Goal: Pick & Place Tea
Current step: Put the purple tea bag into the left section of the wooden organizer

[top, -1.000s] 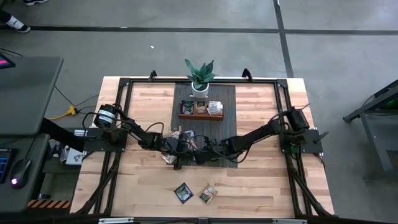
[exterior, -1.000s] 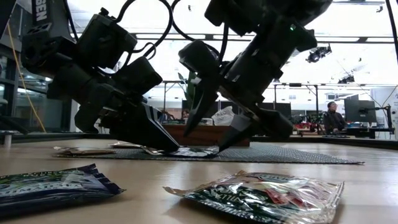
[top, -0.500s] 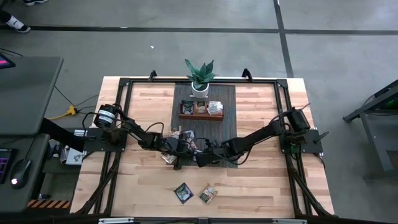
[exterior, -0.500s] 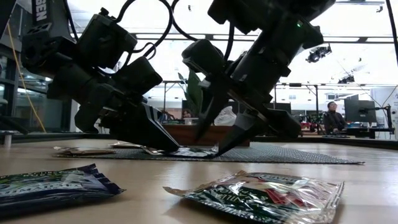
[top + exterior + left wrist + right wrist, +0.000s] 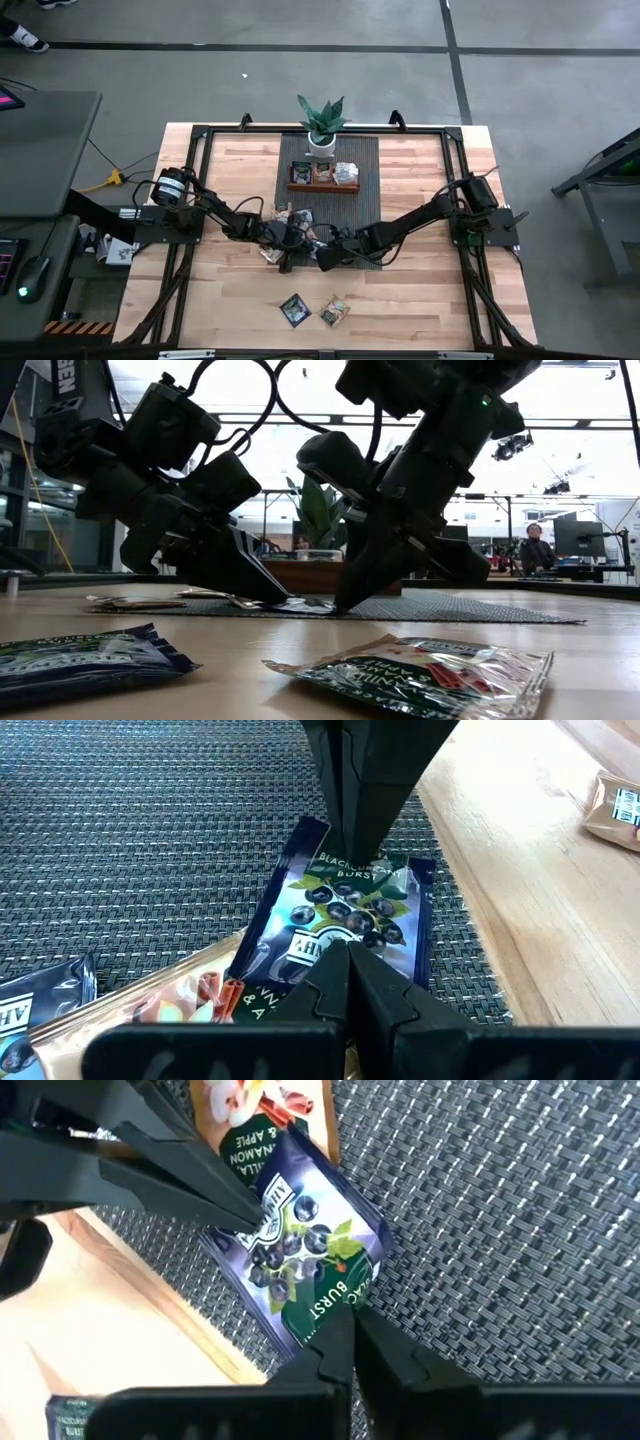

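A dark blue blackcurrant tea sachet (image 5: 345, 905) (image 5: 300, 1240) lies flat on the grey woven mat (image 5: 365, 150) near its near-left corner. One end of it overlaps an orange sachet (image 5: 170, 1005). My left gripper (image 5: 348, 960) (image 5: 298, 245) is shut, with its tips on the blue sachet's end beside the orange one. At the opposite end, my right gripper (image 5: 345, 1335) (image 5: 322, 252) is shut on the sachet's edge. More sachets lie in a loose pile (image 5: 290, 215) just beyond. The wooden tray (image 5: 323, 187) farther back holds a few sachets. My left gripper presses its shut fingertips (image 5: 335, 970) down on the blue sachet's end (image 5: 330, 935) next to the orange sachet. It slants down from the table's left. The sachet lies flat on the mat under it. My right gripper has its two fingers closed on the sachet's opposite edge (image 5: 325, 1305), by the green printed corner. It slants down from the table's right, with its tips at mat level (image 5: 345, 603). The sachet is flat on the mat.
A potted plant (image 5: 322, 120) stands behind the tray. A dark blue sachet and a tan-and-green one (image 5: 80, 655) (image 5: 420, 670) lie on the bare wood near the table's front edge. A tan sachet (image 5: 615, 810) lies on the wood beside the mat. A person (image 5: 535, 550) sits far behind the table.
My right gripper has shut: its fingers stood wide apart over the blue sachet's edge and now meet on it, tips down at the mat. It has also moved slightly away from my left gripper. The sachet has stayed flat.
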Robot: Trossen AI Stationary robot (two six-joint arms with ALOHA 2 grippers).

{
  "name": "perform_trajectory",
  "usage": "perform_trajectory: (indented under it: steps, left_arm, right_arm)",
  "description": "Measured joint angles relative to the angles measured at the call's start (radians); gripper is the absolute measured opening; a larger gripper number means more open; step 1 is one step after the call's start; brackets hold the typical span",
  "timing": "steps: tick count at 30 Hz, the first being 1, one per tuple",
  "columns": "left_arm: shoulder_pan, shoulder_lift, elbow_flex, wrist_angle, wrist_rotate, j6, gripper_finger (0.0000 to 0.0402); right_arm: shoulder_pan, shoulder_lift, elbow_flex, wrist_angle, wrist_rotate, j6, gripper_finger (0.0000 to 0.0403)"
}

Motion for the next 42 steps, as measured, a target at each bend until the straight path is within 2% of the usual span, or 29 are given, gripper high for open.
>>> perform_trajectory:
  steps: [9, 14, 23, 30, 34, 42]
  left_arm:
    - [0.0, 0.0, 0.0, 0.004, 0.001, 0.0, 0.0]
    - [0.001, -0.034, -0.001, -0.008, 0.04, 0.0, 0.0]
    - [0.0, -0.146, -0.005, -0.091, 0.083, 0.0, 0.0]
    - [0.0, -0.23, -0.003, -0.105, 0.138, 0.001, 0.0]
    - [0.0, -0.255, -0.003, -0.113, 0.14, 0.01, 0.0]
    - [0.0, -0.264, -0.003, -0.115, 0.138, 0.011, 0.0]
  right_arm:
    - [0.0, 0.0, 0.0, 0.003, -0.01, -0.052, 0.0002]
    - [0.0, -0.008, 0.0, 0.002, -0.013, -0.086, 0.0001]
    - [0.0, -0.082, 0.002, -0.032, 0.009, -0.156, 0.0]
    - [-0.001, -0.166, 0.006, -0.097, -0.012, -0.279, 0.0]
    - [-0.001, -0.193, 0.08, -0.274, -0.011, -0.34, 0.0]
    - [-0.002, -0.19, 0.34, -0.668, -0.018, -0.492, 0.0]
